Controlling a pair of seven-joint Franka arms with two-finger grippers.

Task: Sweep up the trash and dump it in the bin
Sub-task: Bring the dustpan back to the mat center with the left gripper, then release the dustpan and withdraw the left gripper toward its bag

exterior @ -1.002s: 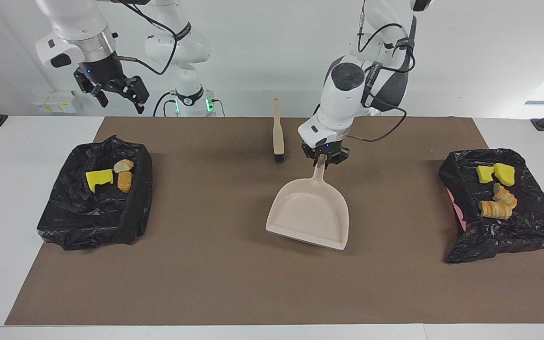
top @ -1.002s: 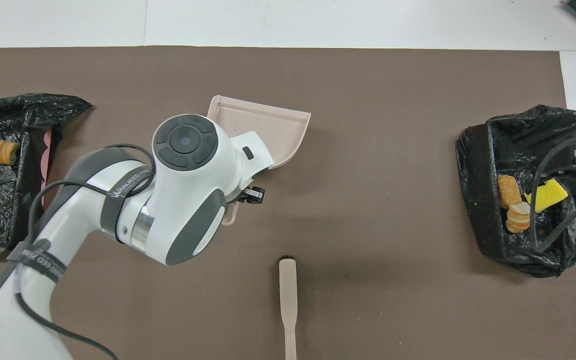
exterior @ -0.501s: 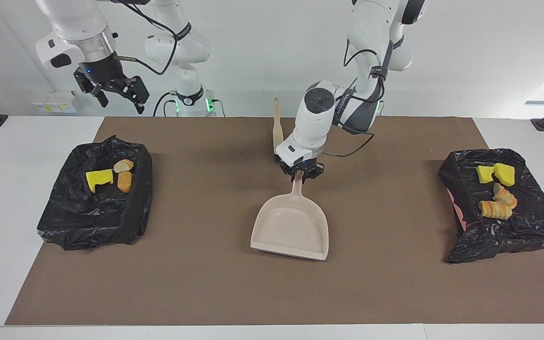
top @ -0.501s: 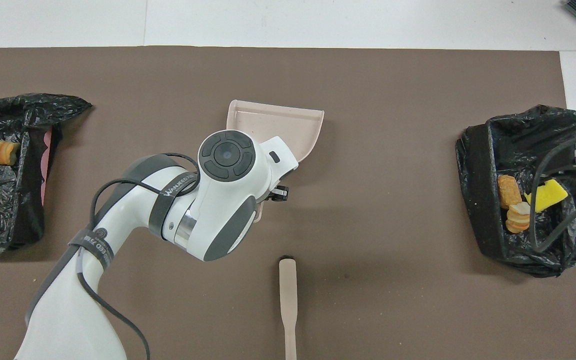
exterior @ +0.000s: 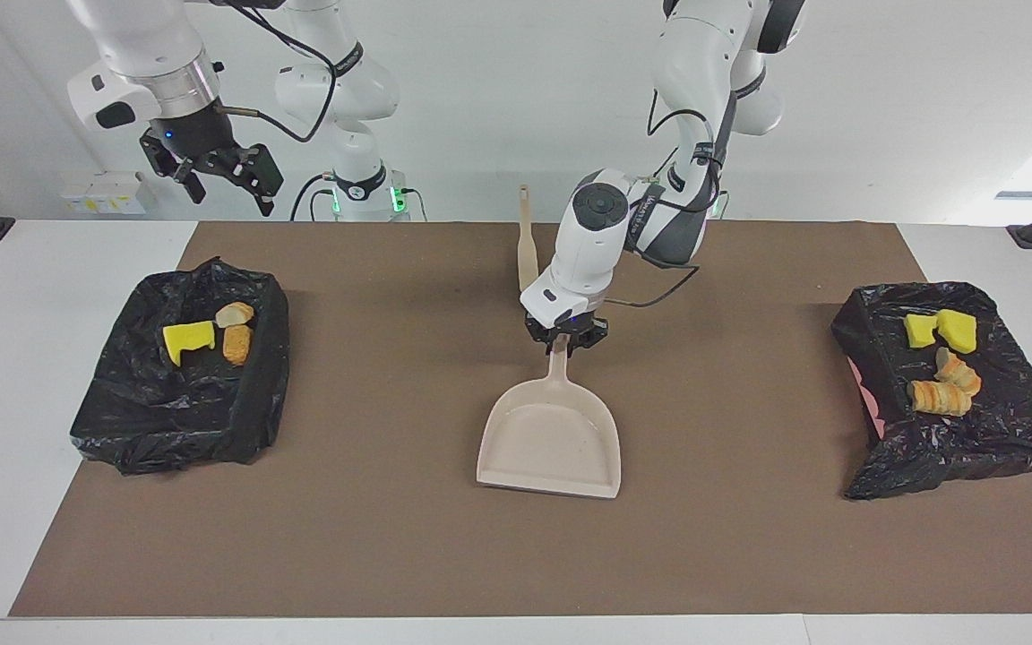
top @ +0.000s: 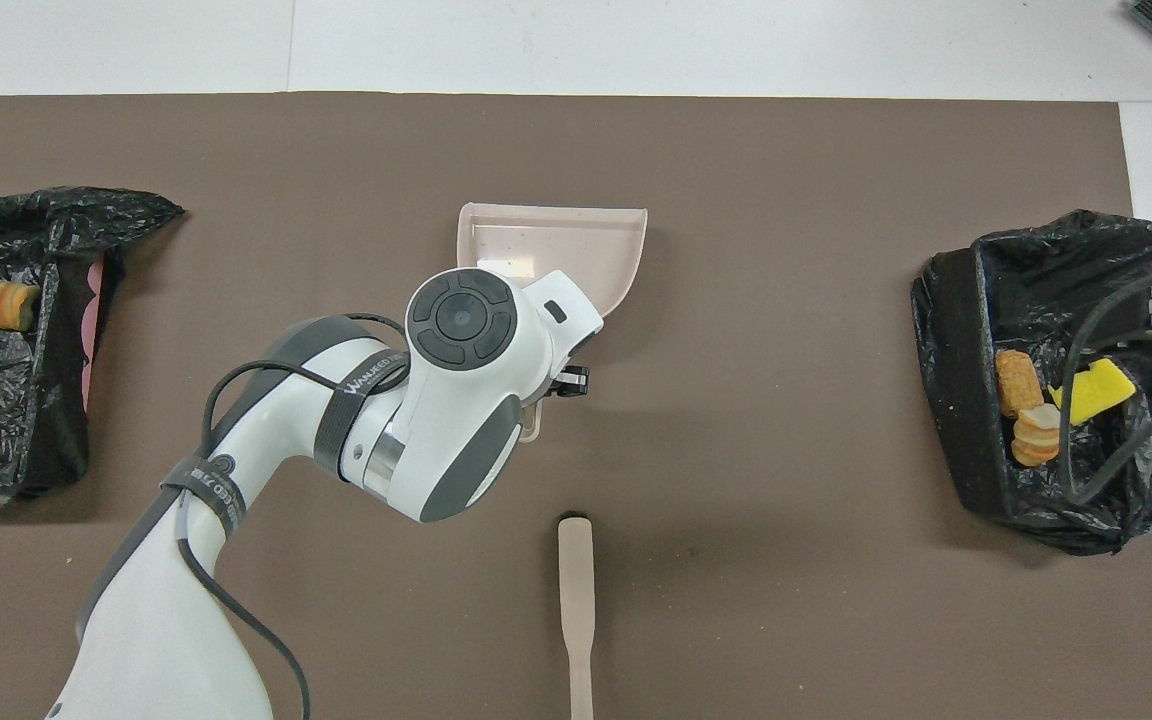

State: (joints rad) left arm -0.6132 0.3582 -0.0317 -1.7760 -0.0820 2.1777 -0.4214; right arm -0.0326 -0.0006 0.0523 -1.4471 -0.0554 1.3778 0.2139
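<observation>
Hovering low at mid-table: my left claw [exterior: 567, 343] sits right at the handle tip of the dustpan [exterior: 552, 439]; it's still holding the handle up off the mat. Dustpan is tilted over the brown mat [exterior: 391, 537], long axis running toward and away from me, handle toward me, mouth pointing away. The brush [exterior: 527, 255] lies nearer me, same axis, bristle end toward the pan. Trash [exterior: 188, 338] is all binned: three scraps in the black-bagged bin [exterior: 122, 421] at my right arm's end, four in the second bin [exterior: 1000, 439] at my left arm's end, where one striped lump [exterior: 939, 397] lies lengthwise along the table. My right claw [exterior: 220, 179] waits raised, spread, empty.
</observation>
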